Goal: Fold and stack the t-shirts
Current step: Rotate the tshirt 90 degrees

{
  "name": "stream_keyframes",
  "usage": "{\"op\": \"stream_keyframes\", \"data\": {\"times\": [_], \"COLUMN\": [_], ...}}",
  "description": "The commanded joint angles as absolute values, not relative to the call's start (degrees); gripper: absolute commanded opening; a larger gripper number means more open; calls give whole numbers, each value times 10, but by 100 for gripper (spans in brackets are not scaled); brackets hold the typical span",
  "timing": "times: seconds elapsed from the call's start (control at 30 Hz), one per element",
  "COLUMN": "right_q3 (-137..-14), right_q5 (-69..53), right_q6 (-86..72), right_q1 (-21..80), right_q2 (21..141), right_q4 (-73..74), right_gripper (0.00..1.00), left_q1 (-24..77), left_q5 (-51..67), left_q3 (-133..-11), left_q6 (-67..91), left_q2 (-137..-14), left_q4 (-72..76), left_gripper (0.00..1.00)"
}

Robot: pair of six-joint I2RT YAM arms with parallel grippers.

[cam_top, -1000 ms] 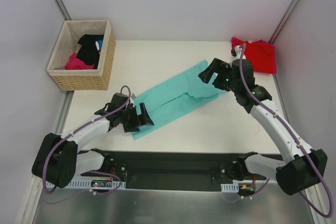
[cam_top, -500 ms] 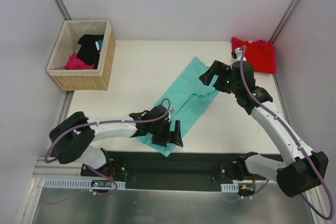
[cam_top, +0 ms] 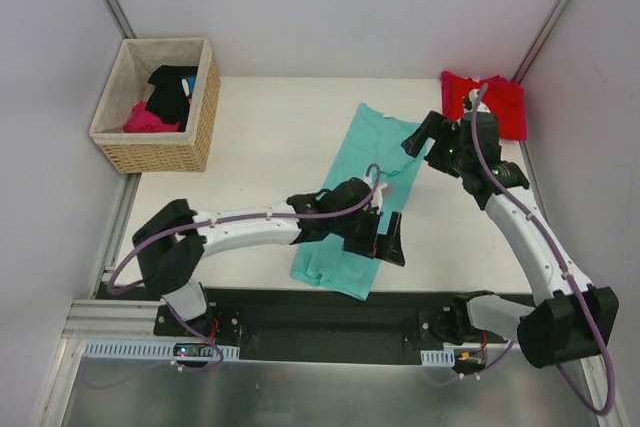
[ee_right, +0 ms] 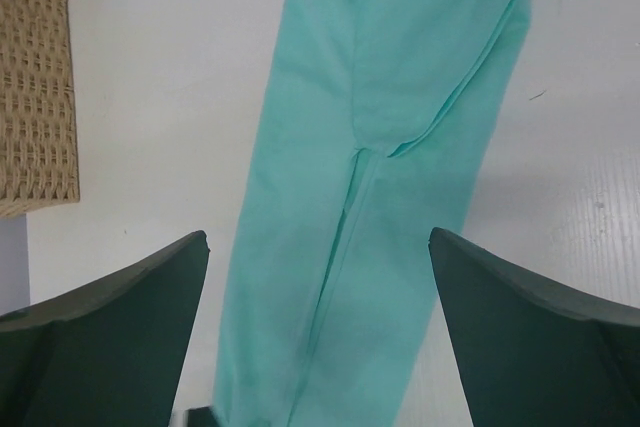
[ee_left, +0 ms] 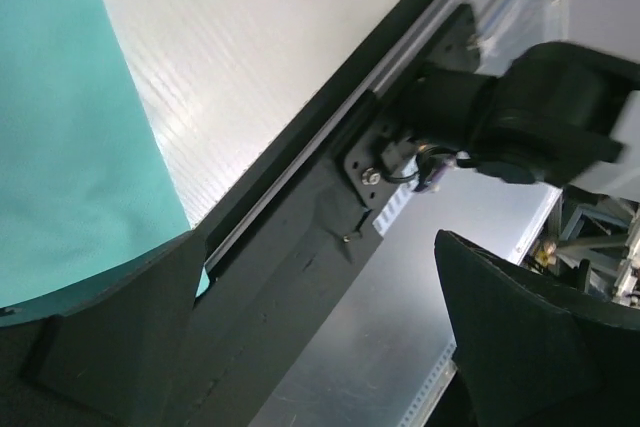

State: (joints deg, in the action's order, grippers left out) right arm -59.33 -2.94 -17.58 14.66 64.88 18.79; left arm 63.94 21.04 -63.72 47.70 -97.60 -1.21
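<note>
Left claw [cam_top: 378,245] and right claw [cam_top: 424,139], both spread wide and empty, hover at the teal trousers' ends; a shallow pinch may unravel their fold.

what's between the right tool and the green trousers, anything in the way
Nothing visible. In the right wrist view the open right tool faces the green trousers with only air between them; the trousers lie flat on the table. The left tool is by the trousers' near end, away from that spot.
</note>
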Motion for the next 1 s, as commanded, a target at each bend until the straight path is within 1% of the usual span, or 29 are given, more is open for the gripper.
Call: {"op": "stream_keyframes", "data": {"times": [0.0,0.03,0.1,0.13,0.17,0.23,0.27,0.37,0.53,0.73,0.97], "right_q3": [-625,-634,-678,-700,-743,-788,-827,-874,-988,-1048,-1084], "right_q5": [-81,-92,-135,-162,-165,-161,-161,-171,-191,-189,-191], "right_q6": [-167,-170,-179,-183,-183,-178,-179,-183,-192,-202,-218], "right_q1": [129,129,132,134,137,148,149,151,153,161,175], "right_q2": [726,772,828,884,915,963,1009,1080,1174,1247,1324], "right_q4": [164,150,138,131,132,139,142,134,140,141,135], "right_gripper": [97,97,96,97,96,97,96,97,97,97,97], "left_q1": [587,574,548,514,497,447,430,376,310,254,201], "left_q5": [207,193,179,170,165,157,149,152,176,194,224], "left_q3": [-665,-664,-656,-650,-637,-627,-618,-592,-546,-515,-483], "left_q6": [426,421,403,396,390,375,370,362,365,358,361], "left_q2": [-830,-807,-739,-716,-674,-637,-610,-573,-549,-560,-563], "left_q4": [-65,-79,-119,-131,-154,-177,-192,-230,-236,-235,-215], "left_gripper": [99,99,99,99,99,99,99,99,99,99,99]}}
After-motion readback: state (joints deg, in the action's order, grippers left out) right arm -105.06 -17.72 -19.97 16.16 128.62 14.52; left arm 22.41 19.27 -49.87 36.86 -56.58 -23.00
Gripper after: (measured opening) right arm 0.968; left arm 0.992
